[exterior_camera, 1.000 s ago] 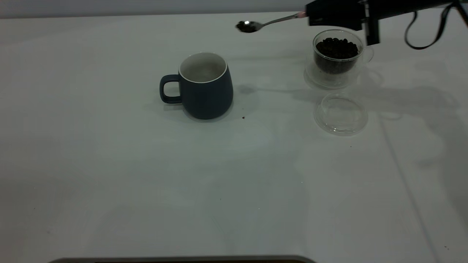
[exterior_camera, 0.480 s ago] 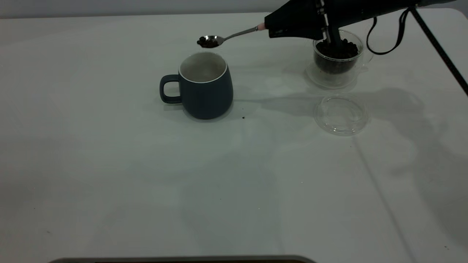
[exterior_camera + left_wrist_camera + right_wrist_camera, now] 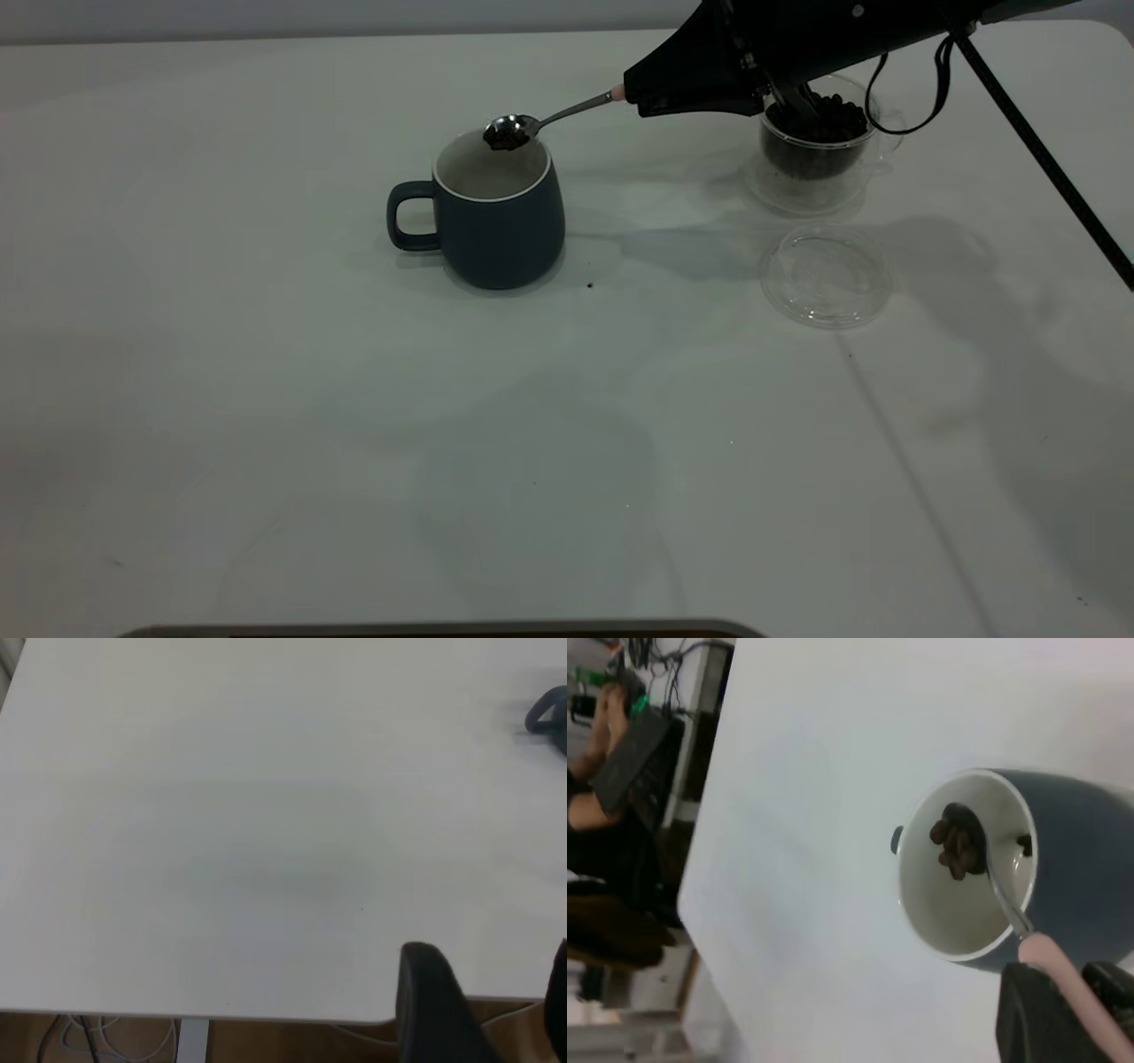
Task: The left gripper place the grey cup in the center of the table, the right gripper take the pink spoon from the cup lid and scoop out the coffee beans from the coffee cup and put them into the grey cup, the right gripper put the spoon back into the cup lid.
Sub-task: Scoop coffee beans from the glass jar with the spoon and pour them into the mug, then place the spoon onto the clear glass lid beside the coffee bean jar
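Pink spoon [image 3: 549, 117] is pinched by its handle end in the right pincer [image 3: 651, 91], its long axis running leftward and slightly down, bowl end over the mouth of the grey cup [image 3: 496, 213]. Coffee beans [image 3: 954, 847] fill the bowl. The cup stands mid-bench [image 3: 266, 399], handle left. Right of it stands the coffee cup [image 3: 815, 146]; the cup lid [image 3: 826, 279] lies nearer. The left pincer [image 3: 483, 1010] hangs spread at the bench's edge.

Right arm: reaching in from the table's far right, its gripper [image 3: 633, 93] clamping a spoon handle. Left gripper [image 3: 483, 992]: hanging over the table's edge, fingers parted.
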Available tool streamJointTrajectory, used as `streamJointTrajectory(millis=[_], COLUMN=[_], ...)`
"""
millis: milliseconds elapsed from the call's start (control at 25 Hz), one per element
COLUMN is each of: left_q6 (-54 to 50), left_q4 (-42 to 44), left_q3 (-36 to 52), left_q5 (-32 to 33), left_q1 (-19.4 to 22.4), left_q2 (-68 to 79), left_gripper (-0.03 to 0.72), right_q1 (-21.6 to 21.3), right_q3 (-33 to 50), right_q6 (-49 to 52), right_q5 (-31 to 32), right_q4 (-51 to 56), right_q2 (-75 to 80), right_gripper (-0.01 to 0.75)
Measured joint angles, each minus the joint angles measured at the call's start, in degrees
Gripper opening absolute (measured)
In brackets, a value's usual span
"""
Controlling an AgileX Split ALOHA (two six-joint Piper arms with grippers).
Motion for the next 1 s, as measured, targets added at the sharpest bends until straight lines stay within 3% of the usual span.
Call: streamJointTrajectory(millis=[360, 560, 760, 880, 1000], left_q6=[0.0, 0.0, 0.0, 0.0, 0.0], left_q4=[0.0, 0.0, 0.0, 0.0, 0.0], left_q3=[0.0, 0.0, 0.0, 0.0, 0.0], left_q5=[0.0, 0.0, 0.0, 0.0, 0.0], left_q1=[0.0, 0.0, 0.0, 0.0, 0.0], left_q2=[0.0, 0.0, 0.0, 0.0, 0.0], left_gripper=[0.370, 0.370, 0.370, 0.370, 0.370], right_q1=[0.9, 1.0, 0.3, -3.2, -10.5], right_q3=[0.0, 0.0, 2.6, 7.0, 14.8], right_q6=[-15.0, -15.6, -10.3, -9.2, -7.5], right_q5=[-2.0, -5.0, -2.9, -1.8, -1.8], right_q4=[-4.0, -9.9, -17.6, -20.6, -20.9], right_q2=[-2.9, -6.9, -16.9, -23.4, -26.4], right_gripper=[0.097, 0.097, 0.097, 0.097, 0.097])
